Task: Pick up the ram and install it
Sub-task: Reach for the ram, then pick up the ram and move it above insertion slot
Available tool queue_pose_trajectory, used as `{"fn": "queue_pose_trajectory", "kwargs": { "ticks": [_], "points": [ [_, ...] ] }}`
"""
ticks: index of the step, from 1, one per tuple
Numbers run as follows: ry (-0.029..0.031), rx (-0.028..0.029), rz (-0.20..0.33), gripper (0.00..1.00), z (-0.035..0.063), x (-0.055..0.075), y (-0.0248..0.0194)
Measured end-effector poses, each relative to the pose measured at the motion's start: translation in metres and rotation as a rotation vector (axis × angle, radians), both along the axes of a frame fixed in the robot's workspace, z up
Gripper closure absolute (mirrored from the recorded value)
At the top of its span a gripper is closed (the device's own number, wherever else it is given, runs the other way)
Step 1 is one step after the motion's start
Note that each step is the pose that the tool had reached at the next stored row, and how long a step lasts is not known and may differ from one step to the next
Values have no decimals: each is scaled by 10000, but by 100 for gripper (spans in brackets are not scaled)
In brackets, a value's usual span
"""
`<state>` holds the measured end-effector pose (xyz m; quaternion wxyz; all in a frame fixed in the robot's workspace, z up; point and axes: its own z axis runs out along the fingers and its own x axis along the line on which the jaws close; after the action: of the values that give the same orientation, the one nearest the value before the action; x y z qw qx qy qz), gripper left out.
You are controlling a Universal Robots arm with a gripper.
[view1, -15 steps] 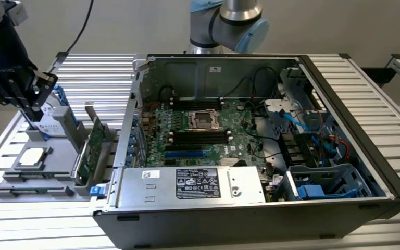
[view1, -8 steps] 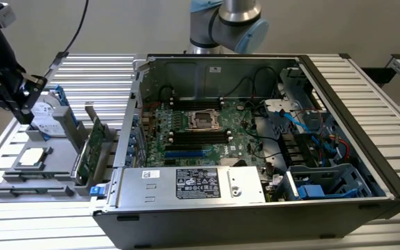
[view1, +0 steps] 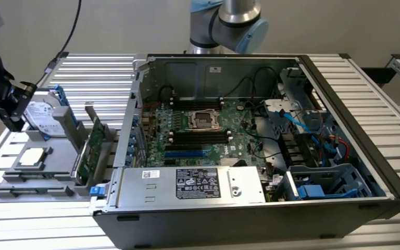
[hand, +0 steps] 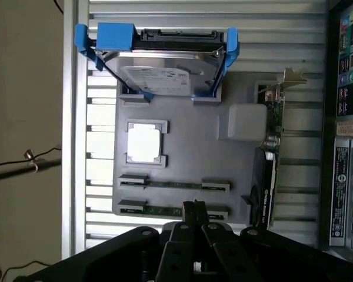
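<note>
Printed labels; none is legible. (a) Black rectangular label with white print [view1: 197, 183] on the silver sheet-metal power-supply box [view1: 241, 190]: lines of text and small certification-style symbols, unreadable. (b) Small white sticker [view1: 151, 174] on the same box, beside the black label: dark marks, unreadable. (c) White sticker [view1: 215, 68] on the grey inner wall of the open computer case [view1: 186, 73]: unreadable. (d) White label [hand: 159, 79] on the silver hard drive in the blue plastic bracket [hand: 115, 36]: faint print only. (e) Multicoloured label strip [hand: 347, 70] on the dark case edge: characters too small to tell.
</note>
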<state>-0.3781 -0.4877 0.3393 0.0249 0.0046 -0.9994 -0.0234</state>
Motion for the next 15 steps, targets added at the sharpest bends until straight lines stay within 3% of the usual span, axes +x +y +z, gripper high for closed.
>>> {"fn": "queue_pose_trajectory", "kwargs": {
  "ticks": [15],
  "points": [
    [-1,0,1,89,0,0,0]
  ]
}}
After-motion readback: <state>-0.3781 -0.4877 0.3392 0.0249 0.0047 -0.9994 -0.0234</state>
